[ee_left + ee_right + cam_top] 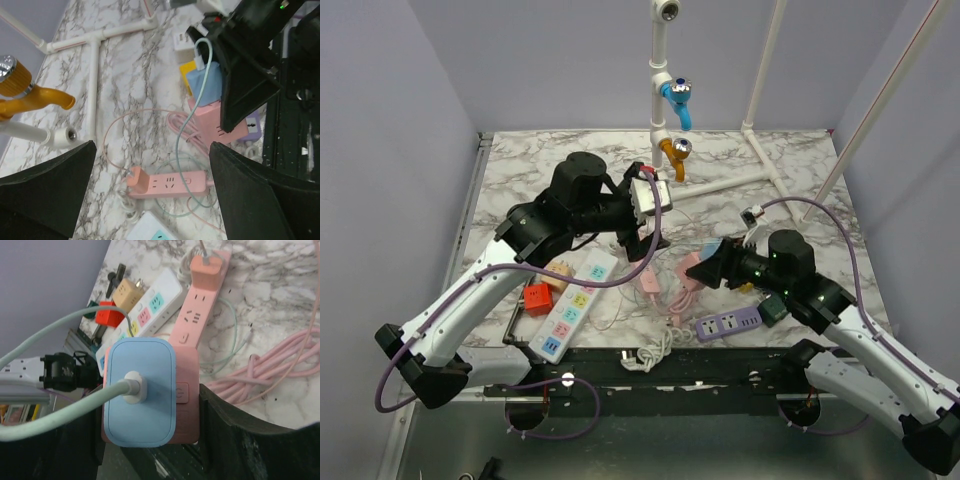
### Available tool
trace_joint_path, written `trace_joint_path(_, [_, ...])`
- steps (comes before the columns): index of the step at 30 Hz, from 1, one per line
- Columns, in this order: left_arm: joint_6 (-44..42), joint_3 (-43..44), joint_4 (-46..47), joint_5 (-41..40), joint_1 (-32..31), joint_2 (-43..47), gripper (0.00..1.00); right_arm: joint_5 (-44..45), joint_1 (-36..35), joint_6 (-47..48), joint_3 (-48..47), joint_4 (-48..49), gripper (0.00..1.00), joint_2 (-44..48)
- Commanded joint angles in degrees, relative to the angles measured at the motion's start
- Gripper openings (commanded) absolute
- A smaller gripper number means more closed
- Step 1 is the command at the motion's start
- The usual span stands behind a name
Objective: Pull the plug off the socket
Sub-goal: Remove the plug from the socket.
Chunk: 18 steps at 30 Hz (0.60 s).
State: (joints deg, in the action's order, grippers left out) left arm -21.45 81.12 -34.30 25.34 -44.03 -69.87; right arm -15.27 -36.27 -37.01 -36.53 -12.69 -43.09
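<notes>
Grey walls [390,150] hem the marble table [550,160] at 9, 12 and 3 o'clock, with open marble toward 11. Near the table's middle the right gripper [150,412] clenches the pink socket [186,405], which carries the blue plug [145,360]. The left gripper [152,145] stands wide apart, holding nothing.

**Your two arms: white shells, black joints**

Your left arm [480,290] and right arm [880,350] have glossy white link covers between bulky black joint housings. A purple cable [386,385] runs along each arm. Small green lights [775,262] glow on the right wrist. Your left gripper [152,150] has broad, matte-black, wedge-shaped fingers [50,195].
</notes>
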Motion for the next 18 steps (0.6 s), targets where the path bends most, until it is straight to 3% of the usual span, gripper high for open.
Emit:
trace_joint_path(1, [2.9,5.2,-5.2,9.9,0.1,0.2,0.99,-10.7,0.2,1.5,-3.2,-8.3,0.01,0.4])
trace_joint_path(7, [2.3,4.7,-6.5,15.9,-0.1,0.5,0.98,-20.7,0.2,5.2,-7.8,-13.3,0.01,0.4])
trace_joint_path(18, [0.2,0.0,-7.6,17.7,-4.3,-0.2,0.99,-30.4,0.2,7.1,-8.8,-8.5,0.01,-4.3])
